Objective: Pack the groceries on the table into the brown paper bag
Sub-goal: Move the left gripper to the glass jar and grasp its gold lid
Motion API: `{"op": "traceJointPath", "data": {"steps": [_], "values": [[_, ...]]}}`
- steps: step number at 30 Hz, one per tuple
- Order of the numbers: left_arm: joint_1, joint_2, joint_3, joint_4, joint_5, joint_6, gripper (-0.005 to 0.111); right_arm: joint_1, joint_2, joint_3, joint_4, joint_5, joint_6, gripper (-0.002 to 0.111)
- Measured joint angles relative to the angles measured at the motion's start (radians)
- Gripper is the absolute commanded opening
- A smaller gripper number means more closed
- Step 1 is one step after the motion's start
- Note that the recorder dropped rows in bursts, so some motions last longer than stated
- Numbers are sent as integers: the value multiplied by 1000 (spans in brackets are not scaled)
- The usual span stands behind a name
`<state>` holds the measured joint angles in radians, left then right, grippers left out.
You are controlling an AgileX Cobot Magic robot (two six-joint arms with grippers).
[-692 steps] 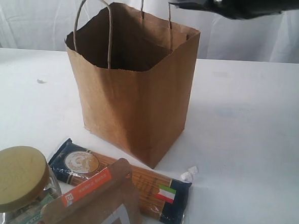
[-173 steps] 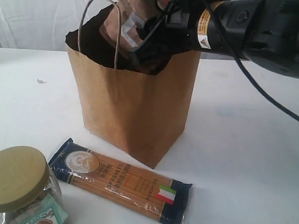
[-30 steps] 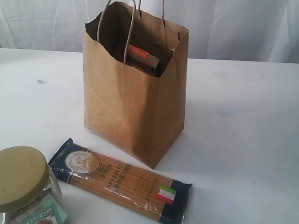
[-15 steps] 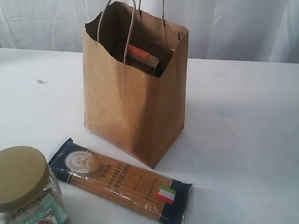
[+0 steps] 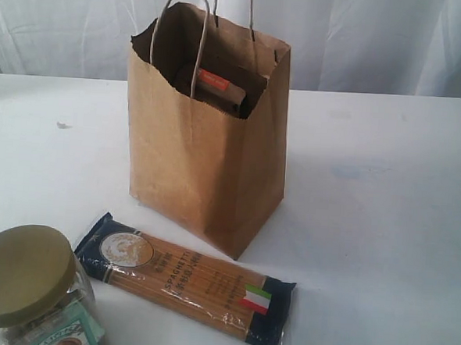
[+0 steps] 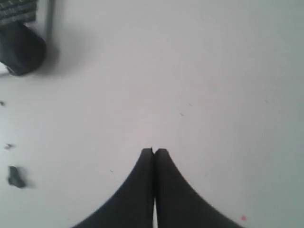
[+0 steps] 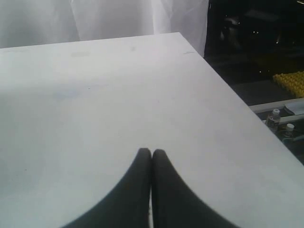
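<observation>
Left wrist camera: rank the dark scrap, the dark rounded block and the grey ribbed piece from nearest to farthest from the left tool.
1. The dark scrap: on the table, off to one side of the shut left tool.
2. The dark rounded block: same side, clearly farther out.
3. The grey ribbed piece: just beyond the block, cut off by the picture's edge.

Staged lab setup, white table (image 5: 383,229), white curtain backdrop (image 5: 364,40)
</observation>
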<state>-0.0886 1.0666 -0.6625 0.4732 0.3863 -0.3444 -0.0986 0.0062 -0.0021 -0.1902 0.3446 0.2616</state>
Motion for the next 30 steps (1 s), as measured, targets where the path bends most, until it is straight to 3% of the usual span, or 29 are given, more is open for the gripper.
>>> {"op": "traceJointPath", "data": {"steps": [2, 3, 7, 9, 11, 15, 16, 18, 26, 30], "values": [[-24, 27, -96, -201, 161, 187, 0, 0, 0, 0, 0, 0, 0, 0], [-54, 46, -200, -299, 289, 298, 0, 0, 0, 0, 0, 0, 0, 0], [-159, 97, -528, -405, 698, 458, 0, 0, 0, 0, 0, 0, 0, 0], [-210, 100, -622, -473, 744, 530, 5, 0, 0, 0, 0, 0, 0, 0], [-240, 104, -643, -522, 744, 629, 28, 0, 0, 0, 0, 0, 0, 0], [-285, 147, -521, -702, 739, 923, 100, 0, 0, 0, 0, 0, 0, 0], [-297, 149, -475, -741, 725, 1028, 105, 0, 0, 0, 0, 0, 0, 0], [-307, 149, -433, -764, 696, 1102, 105, 0, 0, 0, 0, 0, 0, 0], [-308, 143, -391, -791, 663, 1086, 105, 0, 0, 0, 0, 0, 0, 0], [-308, 141, -374, -664, 661, 1086, 105, 0, 0, 0, 0, 0, 2, 0]]}}
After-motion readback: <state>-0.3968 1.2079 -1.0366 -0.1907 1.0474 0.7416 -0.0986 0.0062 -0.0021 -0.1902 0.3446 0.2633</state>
